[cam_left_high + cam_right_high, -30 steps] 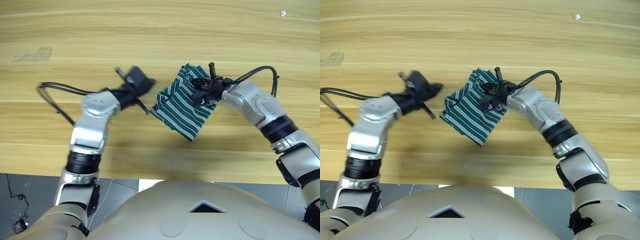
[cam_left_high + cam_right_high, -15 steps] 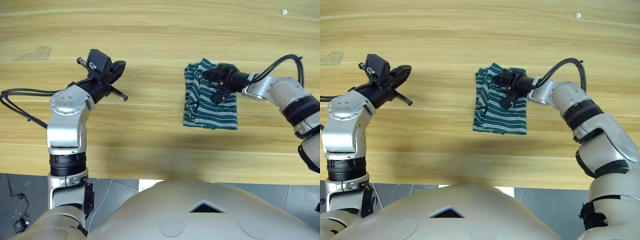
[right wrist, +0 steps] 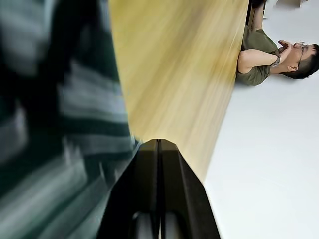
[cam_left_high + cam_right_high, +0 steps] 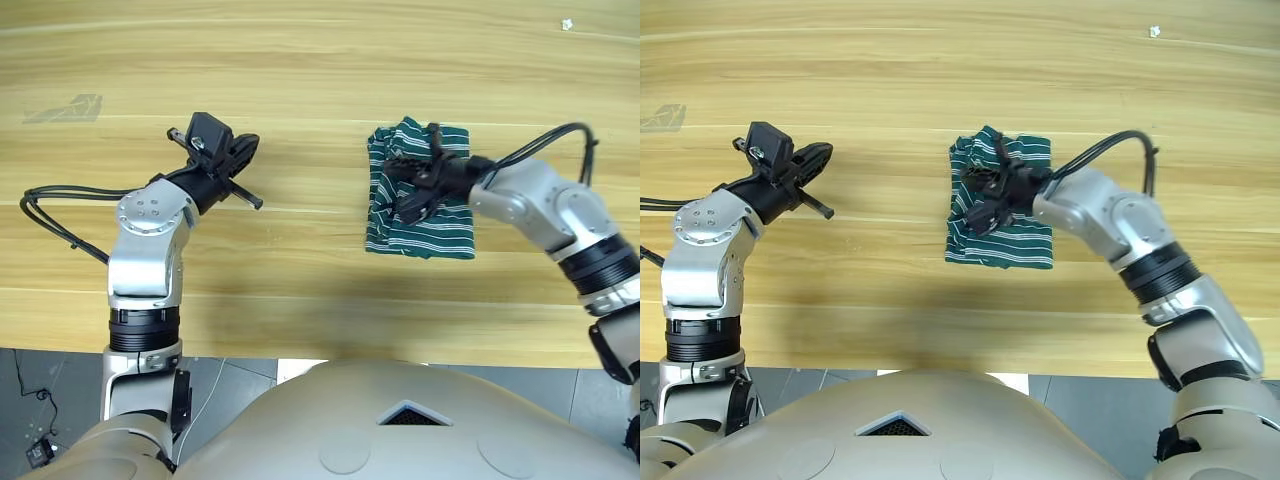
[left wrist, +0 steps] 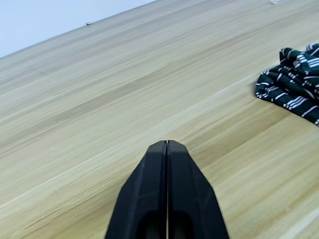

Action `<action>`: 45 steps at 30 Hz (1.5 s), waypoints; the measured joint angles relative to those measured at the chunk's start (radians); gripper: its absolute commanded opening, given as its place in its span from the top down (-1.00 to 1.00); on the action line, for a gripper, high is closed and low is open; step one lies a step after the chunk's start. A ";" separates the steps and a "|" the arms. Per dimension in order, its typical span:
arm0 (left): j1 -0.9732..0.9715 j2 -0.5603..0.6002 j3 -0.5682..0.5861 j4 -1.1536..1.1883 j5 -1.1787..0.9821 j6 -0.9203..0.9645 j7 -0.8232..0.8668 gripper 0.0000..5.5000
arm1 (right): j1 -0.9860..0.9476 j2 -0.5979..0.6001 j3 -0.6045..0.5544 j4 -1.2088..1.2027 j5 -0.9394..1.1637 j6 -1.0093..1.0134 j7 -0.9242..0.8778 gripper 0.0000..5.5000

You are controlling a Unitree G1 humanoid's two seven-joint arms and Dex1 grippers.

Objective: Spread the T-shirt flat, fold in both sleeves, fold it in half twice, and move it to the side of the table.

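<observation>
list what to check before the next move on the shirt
1. T-shirt folded into a compact stack: ok.
2. Stack lying flat on the table: not ok, far edge rumpled.
3. Right gripper over the shirt, fingers shut: ok.
4. Cloth pinched in the right gripper: cannot tell.
5. Left gripper shut and apart from the shirt: ok.
6. Shirt at the table's side: not ok.
</observation>
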 measured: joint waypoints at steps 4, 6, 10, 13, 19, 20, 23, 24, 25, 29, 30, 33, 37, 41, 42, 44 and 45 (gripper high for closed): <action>0.002 0.000 -0.010 0.009 0.000 -0.011 0.000 0.98 | 0.022 0.071 0.043 0.073 -0.047 0.013 -0.031 1.00; 0.006 0.000 -0.010 0.009 0.000 -0.015 0.002 0.98 | 0.014 0.083 0.051 0.107 -0.058 0.004 -0.050 1.00; 0.027 -0.002 -0.012 0.007 -0.001 -0.019 0.007 0.98 | 0.044 0.060 0.028 0.123 -0.033 -0.018 -0.080 1.00; 0.041 -0.002 -0.011 0.006 -0.001 -0.019 0.013 0.98 | 0.110 -0.033 -0.026 0.091 0.015 -0.042 -0.085 1.00; 0.049 -0.003 -0.011 -0.009 -0.001 -0.019 0.022 0.98 | 0.226 -0.234 -0.097 0.040 0.042 -0.128 -0.098 1.00; 0.050 -0.003 -0.012 -0.009 -0.001 -0.019 0.023 0.98 | 0.246 -0.269 -0.111 0.039 0.043 -0.139 -0.104 1.00; 0.051 -0.003 -0.018 -0.009 -0.001 -0.019 0.024 0.98 | 0.277 -0.298 -0.135 0.038 0.050 -0.148 -0.110 1.00; 0.051 -0.003 -0.018 -0.008 -0.001 -0.019 0.025 0.98 | 0.284 -0.298 -0.142 0.038 0.054 -0.149 -0.110 1.00; 0.051 -0.003 -0.018 -0.006 -0.001 -0.019 0.025 0.98 | 0.287 -0.298 -0.145 0.038 0.054 -0.150 -0.110 1.00; 0.051 -0.003 -0.020 0.000 -0.001 -0.019 0.025 0.98 | 0.303 -0.298 -0.158 0.028 0.055 -0.153 -0.110 1.00; 0.050 -0.004 -0.020 0.003 -0.001 -0.020 0.025 0.98 | 0.315 -0.298 -0.168 0.016 0.056 -0.150 -0.110 1.00; 0.051 -0.020 -0.015 0.022 -0.002 -0.061 0.035 0.98 | 0.386 -0.274 -0.245 -0.087 0.148 -0.105 -0.107 1.00; 0.049 -0.143 0.036 0.029 -0.075 -0.221 0.071 0.98 | 0.421 -0.113 -0.494 -0.405 0.472 0.053 -0.180 1.00; 0.059 -0.226 0.061 0.085 -0.043 -0.492 0.131 0.98 | 0.459 0.172 -0.607 -0.511 0.681 0.134 -0.357 1.00; 0.058 -0.237 0.064 0.115 -0.040 -0.540 0.138 0.98 | 0.466 0.214 -0.606 -0.489 0.678 0.128 -0.392 1.00; 0.044 -0.269 0.085 0.218 -0.040 -0.657 0.158 0.98 | 0.464 0.316 -0.589 -0.374 0.630 0.098 -0.475 1.00; 0.029 -0.276 0.098 0.267 -0.038 -0.703 0.179 0.98 | 0.460 0.344 -0.574 -0.326 0.625 0.081 -0.488 1.00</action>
